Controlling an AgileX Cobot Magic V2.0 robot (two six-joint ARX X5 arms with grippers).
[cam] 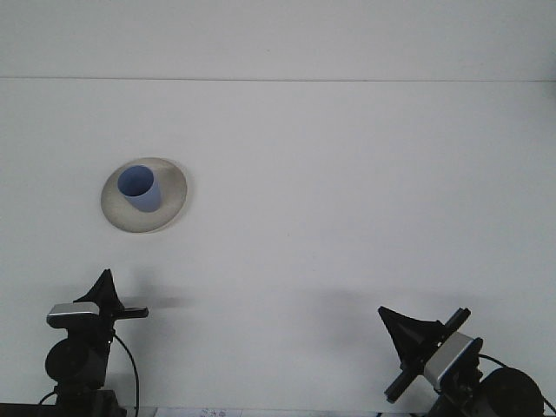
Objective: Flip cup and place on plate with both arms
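With the cup (139, 189) upright on the plate (170, 201) ahead of the empty left claw (111, 300), whose opening I cannot tell, any clumsy re-approach could topple it.

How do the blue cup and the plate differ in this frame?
The blue cup is tall and saturated blue; the plate is flat, wide and off-white. The cup stands upright, mouth up, on the plate; the plate lies directly on the table. Both are round, sit left of centre, and are clear of both grippers.
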